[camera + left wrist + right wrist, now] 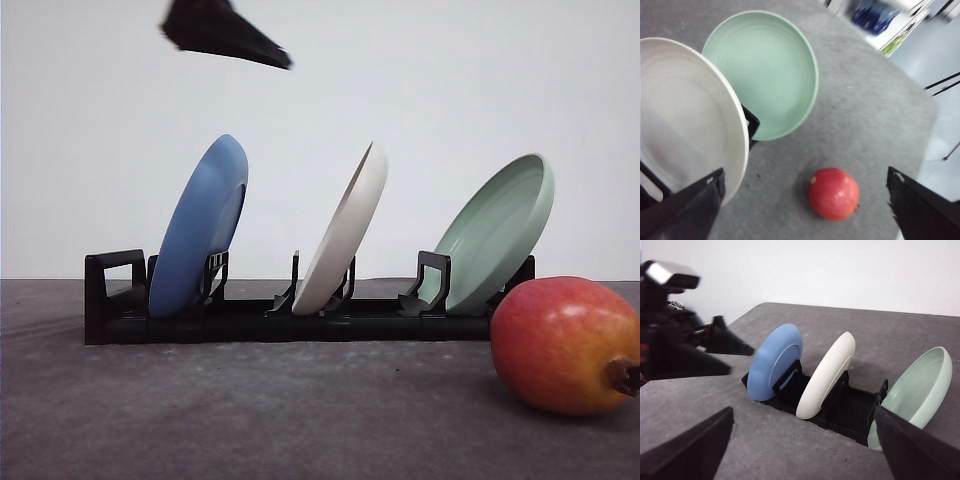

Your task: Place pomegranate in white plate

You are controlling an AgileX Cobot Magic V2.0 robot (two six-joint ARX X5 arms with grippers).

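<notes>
pomegranate (565, 345): red, shading to orange-yellow on one flank; pale glossy highlights; dark brown calyx nub
white plate (345, 237): plain off-white cream, matte; no pattern
blue plate (200, 228): solid mid blue; unpatterned
green plate (497, 231): pale mint green; faint concentric rings inside
rack (260, 318): black throughout
table (250, 410): dark grey, lightly mottled
wall (450, 90): plain white
left gripper (805, 212): black fingers
right gripper (805, 460): black fingers

Matte black wedge-shaped fingers (685, 210), black left arm (670, 340) with glossy pale-topped block, 2 dark pointed tips
</notes>
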